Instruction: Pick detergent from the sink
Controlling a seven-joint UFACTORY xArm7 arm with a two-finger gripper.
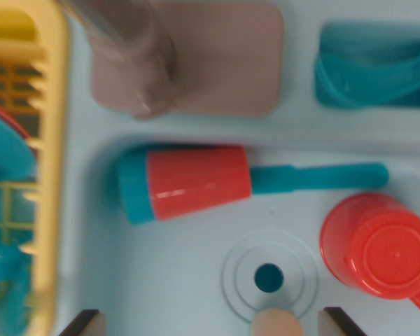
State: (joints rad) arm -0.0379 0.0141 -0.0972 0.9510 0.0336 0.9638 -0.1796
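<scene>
While my gripper (208, 323) hangs with its fingers (80, 323) spread wide and empty, the red-and-teal plastic detergent bottle (185, 183) lies on its side ahead of them in the pale sink (161, 280), where I fear the round body could roll or bump the upturned red plastic cup (378, 245) near the right finger.

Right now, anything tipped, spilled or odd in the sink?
The red and teal detergent bottle lies on its side on the sink floor, teal nozzle pointing to the wrist view's right. The red cup sits bottom-up near the drain. No spill visible. The picture is blurred.
</scene>
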